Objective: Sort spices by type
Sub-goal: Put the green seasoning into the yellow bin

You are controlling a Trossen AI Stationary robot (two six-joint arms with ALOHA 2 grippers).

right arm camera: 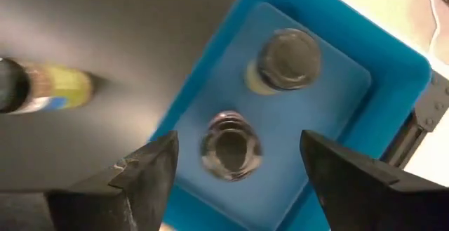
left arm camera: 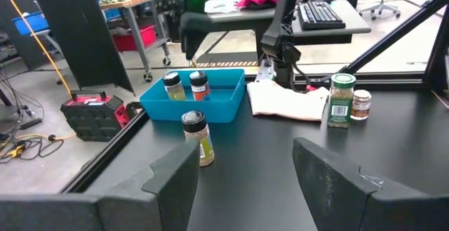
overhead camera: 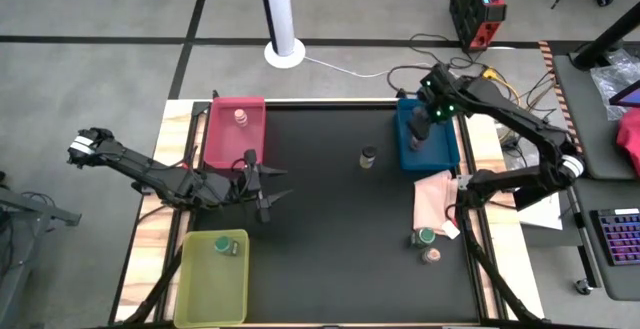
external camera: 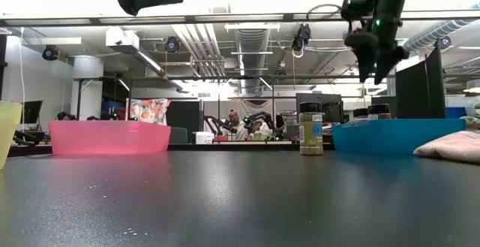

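Right wrist view: right gripper (right arm camera: 235, 164) wide open, empty, above two jars (right arm camera: 230, 147) in blue tray (right arm camera: 337, 48). Left gripper (overhead camera: 268, 191) wide open, empty, far from blue tray.

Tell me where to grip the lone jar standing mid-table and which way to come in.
Grip the jar just under its dark cap, coming straight down from above. It stands upright and alone, clear space all round, so fingers can straddle its round body. The open right hand looks nearer.
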